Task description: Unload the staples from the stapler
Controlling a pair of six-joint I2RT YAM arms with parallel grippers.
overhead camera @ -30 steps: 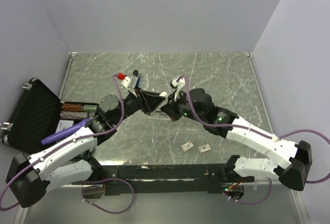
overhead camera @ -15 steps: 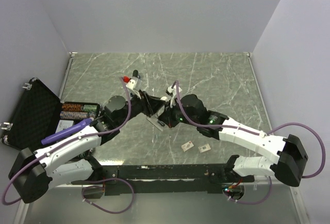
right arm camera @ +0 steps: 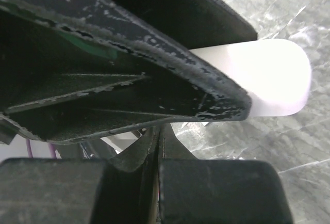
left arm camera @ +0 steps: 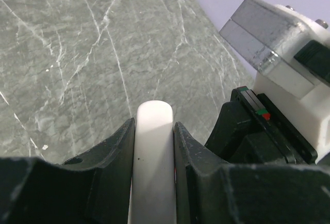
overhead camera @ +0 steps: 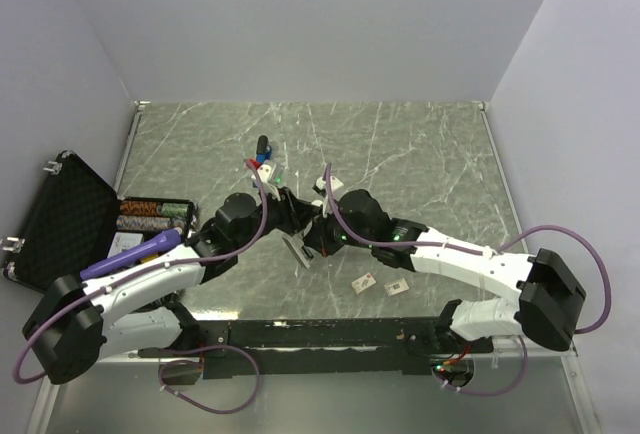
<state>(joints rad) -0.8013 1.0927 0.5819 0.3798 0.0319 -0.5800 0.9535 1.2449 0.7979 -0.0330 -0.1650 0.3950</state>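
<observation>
The small blue and black thing (overhead camera: 262,143) lies on the table at the back, beyond both wrists, and no gripper touches it. I cannot make out the staples. My left gripper (overhead camera: 297,216) (left arm camera: 154,126) is shut on the stapler, a white rounded bar (left arm camera: 153,152) that sticks out past its fingertips. My right gripper (overhead camera: 313,227) (right arm camera: 157,141) has its jaws pressed together with nothing visible between them. It sits right under the left gripper's finger, close to the end of the white bar (right arm camera: 268,77). A flat grey piece (overhead camera: 297,251) shows just below where the two grippers meet.
An open black case (overhead camera: 60,216) stands at the left edge, with rows of chips (overhead camera: 150,214) and a purple tool (overhead camera: 130,254) beside it. Two small square cards (overhead camera: 363,281) (overhead camera: 397,287) lie near the front. Grey walls enclose the table.
Both wrists have come toward the near side and drawn closer together. The grey piece has shifted nearer with them. The blue and black thing at the back has not moved.
</observation>
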